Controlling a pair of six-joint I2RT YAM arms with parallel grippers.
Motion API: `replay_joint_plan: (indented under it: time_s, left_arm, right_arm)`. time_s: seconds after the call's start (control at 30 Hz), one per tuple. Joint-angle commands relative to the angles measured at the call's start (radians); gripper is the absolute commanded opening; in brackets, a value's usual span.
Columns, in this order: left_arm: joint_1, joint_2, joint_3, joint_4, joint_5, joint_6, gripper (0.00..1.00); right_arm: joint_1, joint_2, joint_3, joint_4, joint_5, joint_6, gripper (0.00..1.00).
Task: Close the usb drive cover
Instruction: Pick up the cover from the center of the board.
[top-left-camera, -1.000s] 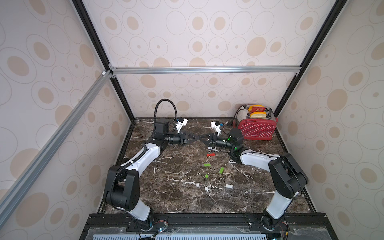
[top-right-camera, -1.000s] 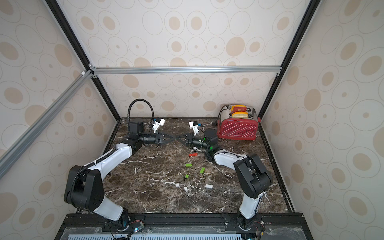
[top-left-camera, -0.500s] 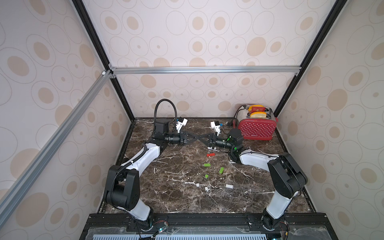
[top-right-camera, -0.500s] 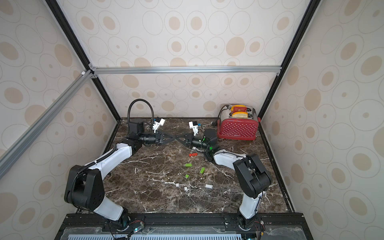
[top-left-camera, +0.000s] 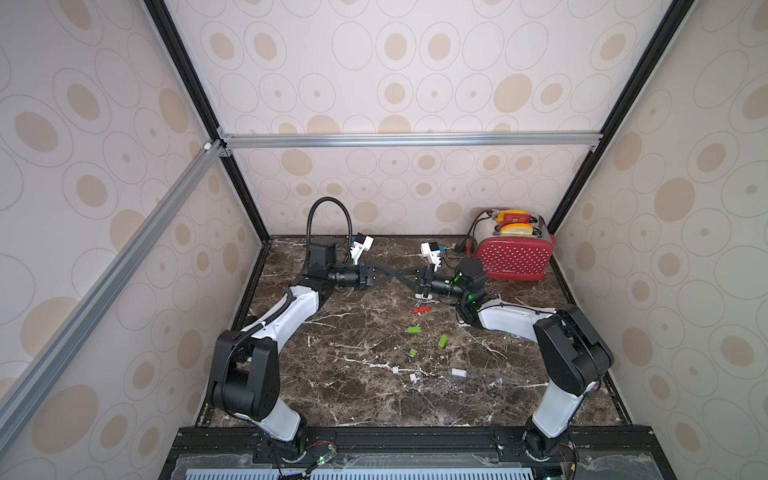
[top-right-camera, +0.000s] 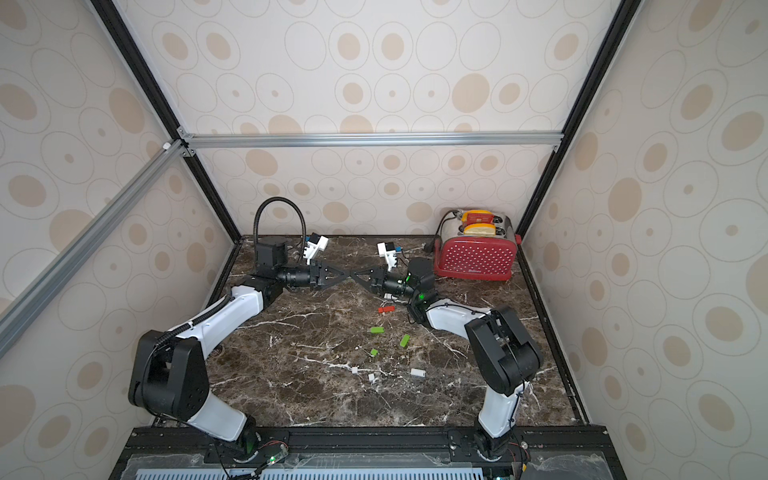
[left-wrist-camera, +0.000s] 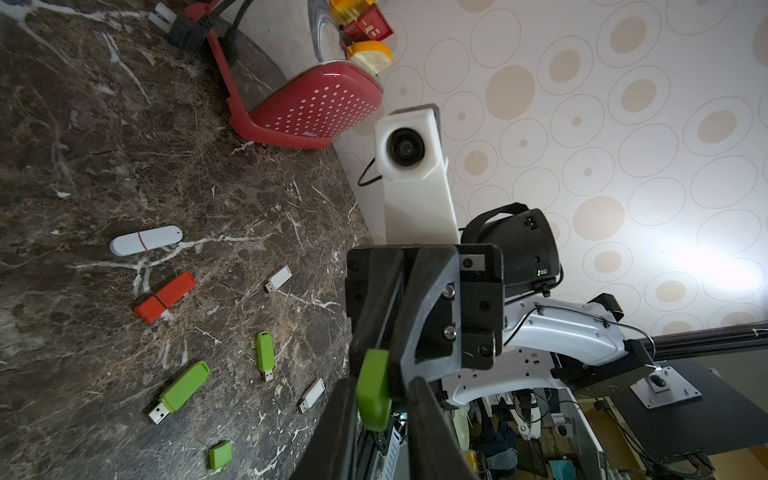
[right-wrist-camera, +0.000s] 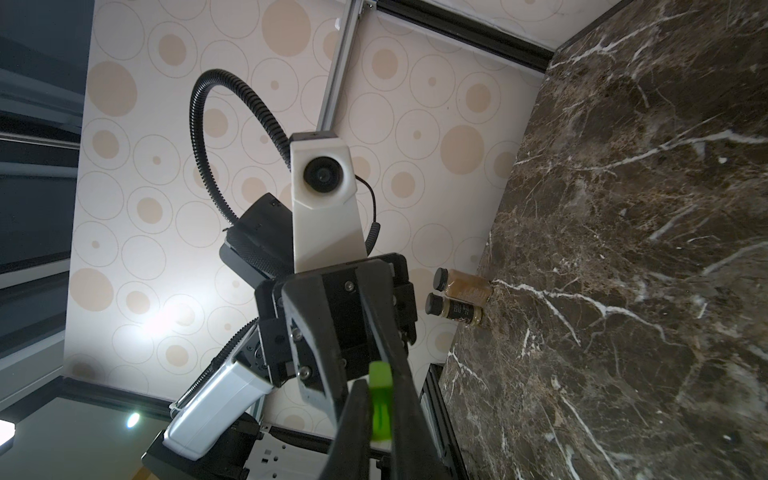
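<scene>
Both grippers meet tip to tip above the back middle of the marble table (top-left-camera: 353, 386). My right gripper (right-wrist-camera: 381, 415) is shut on a green usb drive (right-wrist-camera: 380, 395), which stands on end between its fingers. The left wrist view has the same green piece (left-wrist-camera: 373, 390) between the fingers of my left gripper (left-wrist-camera: 384, 386). One left finger lies against it. A dark gap on the other side hides whether the second finger presses too. In both top views the left gripper (top-left-camera: 390, 276) and right gripper (top-left-camera: 401, 275) cross. The green drive is too small to make out there.
A red toaster (top-left-camera: 513, 257) stands at the back right. Loose drives lie on the marble in front of the grippers: a red one (top-left-camera: 420, 309), green ones (top-left-camera: 414, 330) (top-left-camera: 442, 340), a green cap (top-left-camera: 413, 352) and white ones (top-left-camera: 458, 372). Two spice bottles (right-wrist-camera: 461, 289) stand by the wall.
Both arms stay tip to tip in the same place. The left jaws have drawn closer together around the green piece. The right jaws have not changed.
</scene>
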Motion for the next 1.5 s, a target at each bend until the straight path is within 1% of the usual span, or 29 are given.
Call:
replay_joint_plan:
  time_s: [0.0, 0.2, 0.3, 0.6, 0.67, 0.77, 0.8, 0.93, 1.03, 1.13, 1.2, 1.23, 1.27, 1.33, 1.37, 1.47]
  left_arm:
    - [0.002, 0.011, 0.047, 0.034, 0.013, -0.008, 0.21]
    - [0.001, 0.016, 0.049, 0.036, 0.009, -0.009, 0.11]
    - [0.001, 0.014, 0.040, 0.036, 0.005, -0.007, 0.02]
    - [0.001, 0.013, 0.038, 0.032, -0.004, -0.007, 0.01]
    - [0.001, 0.013, 0.039, 0.003, -0.008, 0.014, 0.01]
    - [0.001, 0.009, 0.040, -0.072, -0.017, 0.079, 0.01]
    - [0.001, 0.007, 0.036, -0.091, -0.020, 0.098, 0.01]
    - [0.001, -0.003, 0.016, -0.140, -0.031, 0.143, 0.01]
    - [0.002, -0.003, 0.010, -0.202, -0.039, 0.194, 0.01]
    - [0.003, -0.013, -0.007, -0.252, -0.049, 0.228, 0.01]
    - [0.003, -0.017, -0.021, -0.274, -0.044, 0.231, 0.01]
    - [0.005, -0.012, -0.021, -0.306, -0.041, 0.241, 0.01]
    - [0.006, -0.008, -0.023, -0.335, -0.039, 0.253, 0.01]
    - [0.007, -0.011, -0.037, -0.363, -0.047, 0.269, 0.01]
    - [0.009, -0.013, -0.048, -0.368, -0.052, 0.270, 0.01]
    - [0.012, -0.004, -0.068, -0.400, -0.056, 0.278, 0.01]
  right_arm:
    - [0.009, 0.020, 0.004, 0.011, -0.007, 0.003, 0.00]
    - [0.010, 0.027, 0.005, 0.013, -0.008, 0.007, 0.00]
    - [0.012, 0.027, 0.007, 0.013, -0.008, 0.007, 0.00]
    - [0.015, 0.030, 0.011, 0.014, -0.010, 0.010, 0.01]
    - [0.014, 0.027, 0.013, 0.015, -0.009, 0.009, 0.08]
    - [0.002, 0.011, 0.013, 0.018, -0.016, -0.001, 0.27]
    - [-0.007, -0.001, 0.009, 0.014, -0.018, -0.008, 0.32]
    - [-0.052, -0.058, -0.031, -0.037, -0.031, -0.055, 0.45]
    - [-0.082, -0.102, -0.054, -0.107, -0.049, -0.115, 0.49]
    - [-0.113, -0.155, -0.060, -0.266, -0.078, -0.242, 0.52]
    - [-0.135, -0.199, -0.044, -0.455, -0.094, -0.401, 0.56]
    - [-0.144, -0.223, -0.022, -0.603, -0.092, -0.527, 0.58]
    - [-0.150, -0.246, 0.017, -0.796, -0.071, -0.700, 0.62]
    - [-0.150, -0.255, 0.100, -1.106, 0.003, -0.981, 0.67]
    - [-0.150, -0.249, 0.135, -1.218, 0.043, -1.096, 0.68]
    - [-0.150, -0.210, 0.199, -1.409, 0.145, -1.329, 0.69]
